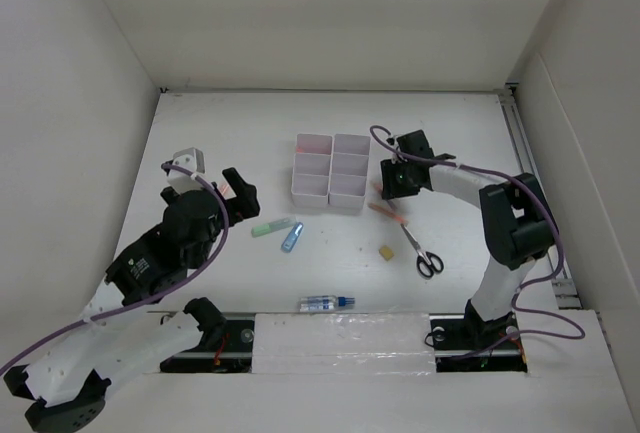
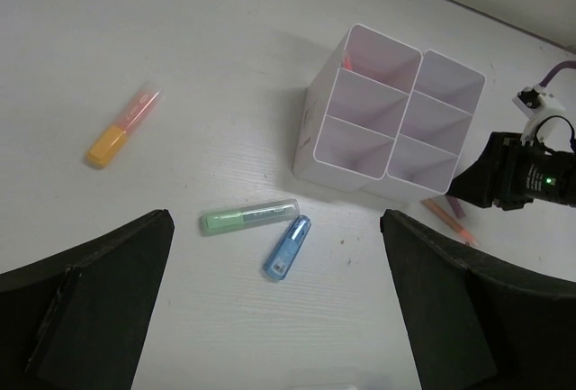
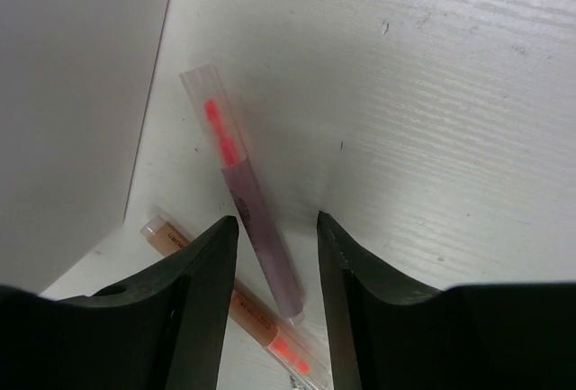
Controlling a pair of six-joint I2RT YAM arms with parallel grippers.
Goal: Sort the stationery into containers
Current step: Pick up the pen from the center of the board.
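The white containers (image 1: 330, 181) stand mid-table, one back compartment showing something pink inside. My right gripper (image 1: 398, 181) is low beside their right wall, open, its jaws (image 3: 275, 223) straddling a purple pen with a pink tip (image 3: 245, 194) without touching it. An orange pen (image 3: 236, 305) lies partly under the left finger. My left gripper (image 1: 242, 191) hovers open and holds nothing (image 2: 274, 221). Below it lie a light green marker (image 2: 247, 217) and a small blue tube (image 2: 287, 248), with an orange highlighter (image 2: 121, 129) further left.
Black-handled scissors (image 1: 425, 253) and a tan eraser cube (image 1: 385, 251) lie right of centre. A clear blue-capped bottle (image 1: 327, 303) rests near the front edge. A small white camera (image 1: 187, 160) sits on my left arm. White walls enclose the table.
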